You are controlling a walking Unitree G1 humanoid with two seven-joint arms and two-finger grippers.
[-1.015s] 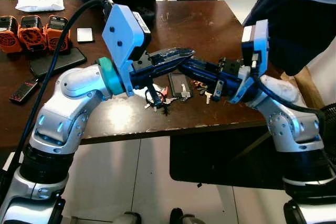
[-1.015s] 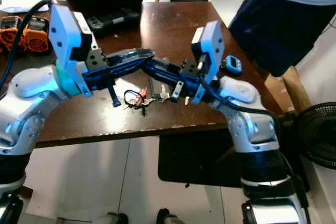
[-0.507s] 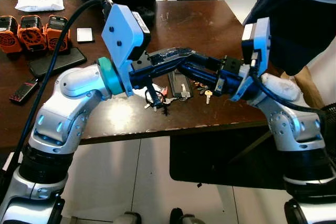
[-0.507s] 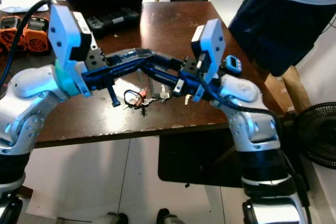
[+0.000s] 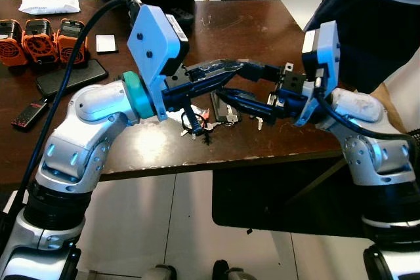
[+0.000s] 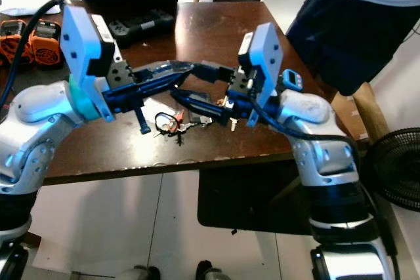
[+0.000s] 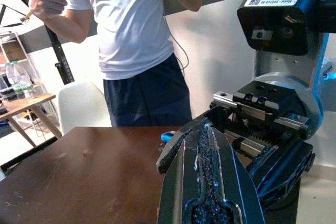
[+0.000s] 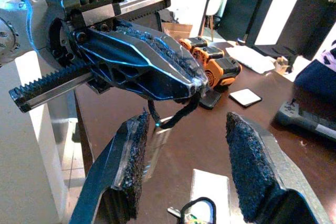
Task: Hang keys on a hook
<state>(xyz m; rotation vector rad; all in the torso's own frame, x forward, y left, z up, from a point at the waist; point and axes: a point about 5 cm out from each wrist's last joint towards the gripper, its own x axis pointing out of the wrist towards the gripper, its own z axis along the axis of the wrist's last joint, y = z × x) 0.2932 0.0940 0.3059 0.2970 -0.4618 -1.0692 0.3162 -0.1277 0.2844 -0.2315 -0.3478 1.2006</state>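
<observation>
Left gripper, jaws pressed together on a black cord; right gripper, jaws spread around it. Keys on tabletop. Risk: grippers collide, snagging the cord.

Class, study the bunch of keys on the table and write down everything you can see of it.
The bunch of keys lies flat on the dark brown wooden table, near its front edge. A black cord loop, a red tag and small silvery keys can be made out; finer detail is too small to tell. It sits below the left hand, whose shut fingers grip a black cord. The open right hand is beside it. Neither hand touches it.
</observation>
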